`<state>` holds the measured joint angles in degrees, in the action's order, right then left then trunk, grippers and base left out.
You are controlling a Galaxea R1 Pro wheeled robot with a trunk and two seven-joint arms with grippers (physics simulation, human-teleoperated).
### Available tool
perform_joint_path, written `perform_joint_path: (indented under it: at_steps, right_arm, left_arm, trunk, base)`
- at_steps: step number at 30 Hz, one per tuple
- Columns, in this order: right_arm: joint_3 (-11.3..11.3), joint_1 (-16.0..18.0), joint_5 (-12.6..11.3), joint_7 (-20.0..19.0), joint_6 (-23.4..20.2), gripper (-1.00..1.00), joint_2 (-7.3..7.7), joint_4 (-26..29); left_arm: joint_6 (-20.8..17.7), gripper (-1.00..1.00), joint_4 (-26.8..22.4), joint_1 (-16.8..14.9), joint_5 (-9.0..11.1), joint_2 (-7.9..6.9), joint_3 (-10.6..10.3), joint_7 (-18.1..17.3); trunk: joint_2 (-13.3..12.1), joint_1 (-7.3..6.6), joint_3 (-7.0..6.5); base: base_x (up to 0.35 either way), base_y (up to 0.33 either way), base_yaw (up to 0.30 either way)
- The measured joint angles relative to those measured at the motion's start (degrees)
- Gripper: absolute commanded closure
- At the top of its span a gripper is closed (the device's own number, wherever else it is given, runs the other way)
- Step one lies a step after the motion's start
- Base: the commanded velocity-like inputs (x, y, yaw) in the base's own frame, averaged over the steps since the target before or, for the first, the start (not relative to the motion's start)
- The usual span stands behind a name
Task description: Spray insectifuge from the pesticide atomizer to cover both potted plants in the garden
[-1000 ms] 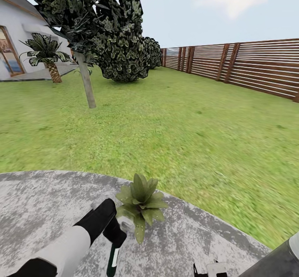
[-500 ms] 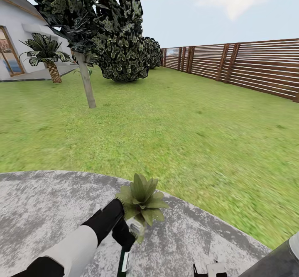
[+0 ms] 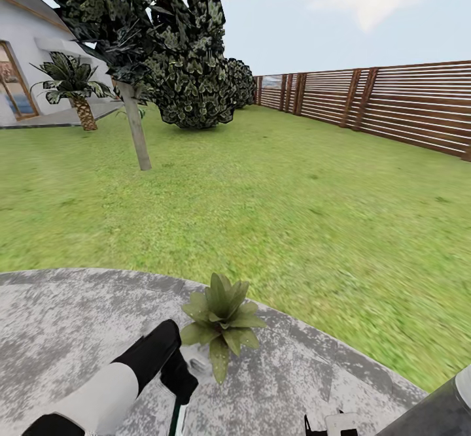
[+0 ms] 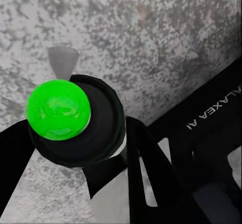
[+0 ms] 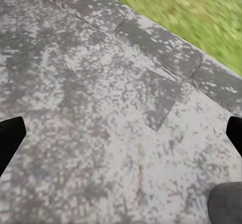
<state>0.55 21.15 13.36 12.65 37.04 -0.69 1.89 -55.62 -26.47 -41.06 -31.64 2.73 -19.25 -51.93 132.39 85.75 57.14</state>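
Lower centre: left hand pinching pesticide atomizer, beside potted plant on patio. Right hand's fingertips spread.

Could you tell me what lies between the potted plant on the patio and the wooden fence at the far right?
In the head view, only open green lawn lies between the potted plant and the wooden fence, beyond the patio edge.
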Motion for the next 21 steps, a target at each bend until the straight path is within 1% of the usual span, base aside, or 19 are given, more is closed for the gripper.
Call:
perform_joint_path:
  at_steps: [3,5,8,12,18,21]
  right_arm:
    - [0.0,0.0,0.0,0.0,0.0,-1.0,0.0,0.0]
    - [0.0,0.0,0.0,0.0,0.0,-1.0,0.0,0.0]
    - [0.0,0.0,0.0,0.0,0.0,-1.0,0.03,0.1]
    - [0.0,0.0,0.0,0.0,0.0,-1.0,0.0,0.1]
    - [0.0,0.0,0.0,-0.1,-0.1,-1.0,0.01,0.1]
    - [0.0,0.0,0.0,-0.1,-0.1,-1.0,0.0,0.1]
  left_arm:
    - [-0.6,1.0,-0.5,-0.9,-0.1,1.17,0.0,-0.1]
    - [-1.1,1.0,-2.3,-1.5,-0.1,1.7,0.1,-0.1]
    - [-1.7,1.0,-4.1,-2.3,-0.2,1.91,0.1,0.0]
    - [-1.9,1.0,-4.4,-3.7,0.1,2.05,0.4,-0.1]
    - [-1.6,1.0,-3.5,-2.8,0.0,2.1,0.3,-0.2]
    - [-1.3,1.0,-3.4,-0.3,0.1,2.06,0.2,-0.1]
  trunk:
    - [0.0,0.0,0.0]
    - [0.0,0.0,0.0]
    - [0.0,0.0,0.0]
    - [0.0,0.0,0.0]
    - [0.0,0.0,0.0]
    - [0.0,0.0,0.01]
  base:
    - [0.0,0.0,0.0]
    - [0.0,0.0,0.0]
    - [0.0,0.0,0.0]
    - [0.0,0.0,0.0]
    - [0.0,0.0,0.0]
    - [0.0,0.0,0.0]
